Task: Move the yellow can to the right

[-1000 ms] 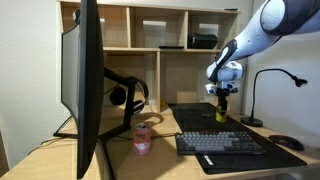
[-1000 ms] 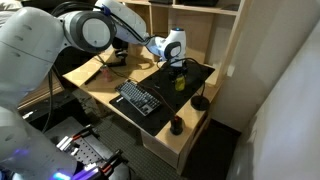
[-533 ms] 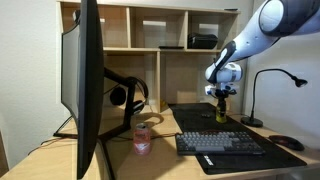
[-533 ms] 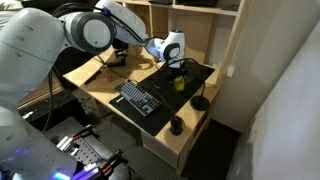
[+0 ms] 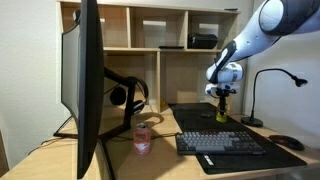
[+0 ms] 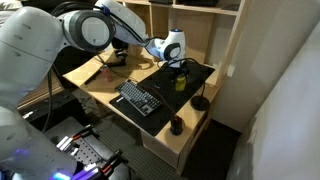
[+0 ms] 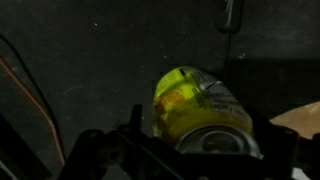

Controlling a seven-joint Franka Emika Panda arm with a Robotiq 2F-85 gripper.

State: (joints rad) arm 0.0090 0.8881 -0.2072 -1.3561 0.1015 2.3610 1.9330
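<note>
Directly beneath my gripper (image 5: 221, 98) the yellow can (image 5: 220, 114) stands upright near the desk (image 5: 155, 165) back edge, jaws astride it, clamped or not I cannot tell

The arm (image 5: 263, 27) is a chain of fat, rounded white links, glossy and bluish in shade, with darker bands at the joints. A pale wrist block (image 5: 228, 74) carries the hand (image 5: 221, 101) — black, compact, and blurred dark in the wrist view.
</note>
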